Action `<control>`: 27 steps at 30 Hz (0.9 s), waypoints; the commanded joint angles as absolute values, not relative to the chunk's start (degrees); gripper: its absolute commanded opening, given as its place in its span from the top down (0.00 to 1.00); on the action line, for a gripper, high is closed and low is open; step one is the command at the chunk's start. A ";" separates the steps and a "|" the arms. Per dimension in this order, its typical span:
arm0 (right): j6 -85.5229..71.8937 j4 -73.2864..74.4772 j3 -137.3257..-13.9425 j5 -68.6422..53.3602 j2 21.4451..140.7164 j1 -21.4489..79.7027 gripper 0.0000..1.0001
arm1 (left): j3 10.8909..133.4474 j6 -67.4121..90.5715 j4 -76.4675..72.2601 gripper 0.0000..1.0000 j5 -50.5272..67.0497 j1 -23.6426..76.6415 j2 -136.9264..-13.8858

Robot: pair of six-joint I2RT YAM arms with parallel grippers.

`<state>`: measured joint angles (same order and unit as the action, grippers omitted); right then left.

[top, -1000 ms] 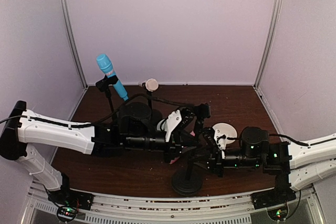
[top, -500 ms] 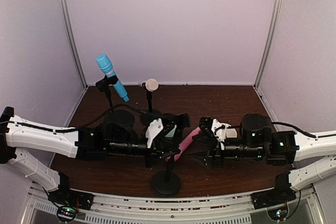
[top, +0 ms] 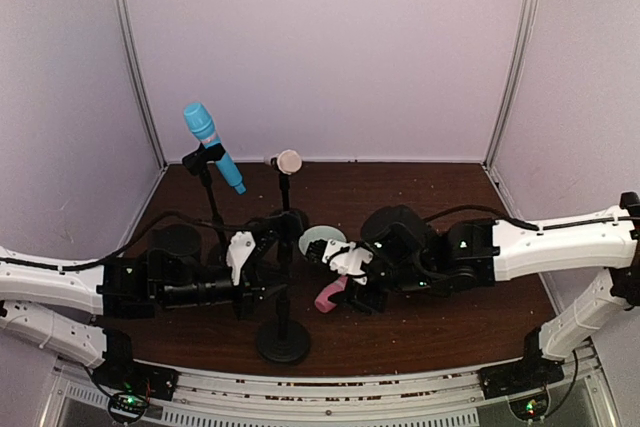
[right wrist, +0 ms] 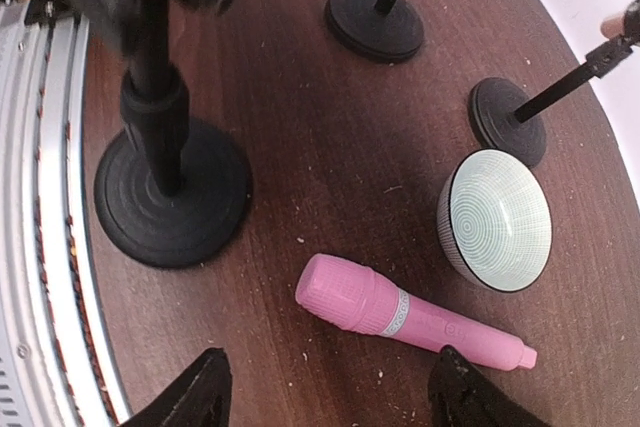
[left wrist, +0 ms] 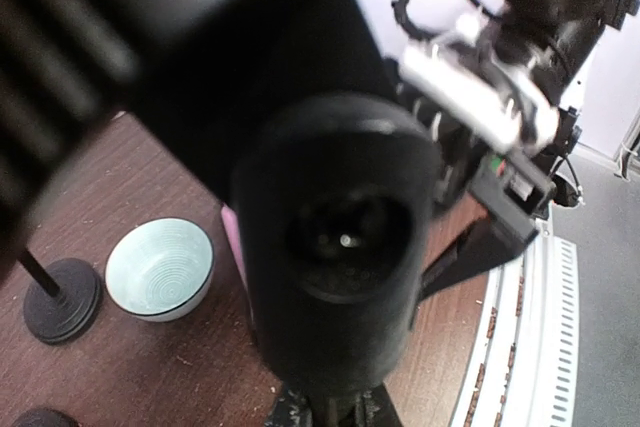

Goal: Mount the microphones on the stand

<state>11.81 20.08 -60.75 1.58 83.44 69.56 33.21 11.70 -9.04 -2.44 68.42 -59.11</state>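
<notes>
While the pink microphone (right wrist: pixel 400 312) lies flat on the table (right wrist: pixel 300 117), low in the right wrist view with its thick head to the left, the right gripper (right wrist: pixel 332 392) hangs over it with fingers spread wide and nothing between them. The left gripper (top: pixel 268 262) is shut. In the overhead view it appears clamped on the pole of the empty stand (top: pixel 282 339) at lower centre. Its own camera is filled by a dark blur, so the exact hold cannot be read.

The risks, as I judge them: a smooth tapered stick on bare wood may roll or skid out of a closing pinch — more so if the fingers meet it off-centre or near the thin tail. Grabbed by the head, it would leave little body free to press into the clip. The stand could tip if the push comes sideways.

A striped bowl (right wrist: pixel 497 219) sits just above the microphone's tail — close enough to be knocked on the way down. The blue microphone (top: pixel 205 137) and cream microphone (top: pixel 288 160) sit in their stands toward the upper left, well apart from the work.
</notes>
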 commanded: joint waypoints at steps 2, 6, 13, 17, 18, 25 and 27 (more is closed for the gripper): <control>18.31 29.67 -65.95 4.10 90.44 70.12 0.30 | 29.91 13.60 -15.63 1.00 -6.56 67.13 -54.56; 19.60 31.53 -69.41 8.48 96.28 70.11 0.30 | 27.46 14.26 -17.31 1.00 -6.55 66.64 -52.62; 21.86 34.81 -77.56 11.86 106.33 70.13 0.29 | 24.44 15.47 -19.52 1.00 -6.20 66.53 -50.29; 24.45 37.06 -79.98 13.35 109.72 70.04 0.30 | 23.29 15.83 -19.82 1.00 -5.66 66.53 -48.92; 25.06 37.43 -80.17 13.29 110.10 69.88 0.30 | 23.09 15.91 -19.86 1.00 -5.55 66.53 -48.65; 26.77 40.19 -82.41 10.21 112.72 67.58 0.30 | 21.75 16.00 -21.35 1.00 -5.19 66.53 -47.44; 27.55 39.79 -82.28 9.71 113.21 67.07 0.31 | 21.62 16.13 -21.97 1.00 -4.78 66.53 -47.77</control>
<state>25.61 38.24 -80.77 10.44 112.18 68.42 21.98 15.07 -16.53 -5.15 67.05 -48.27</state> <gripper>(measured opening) 0.698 0.090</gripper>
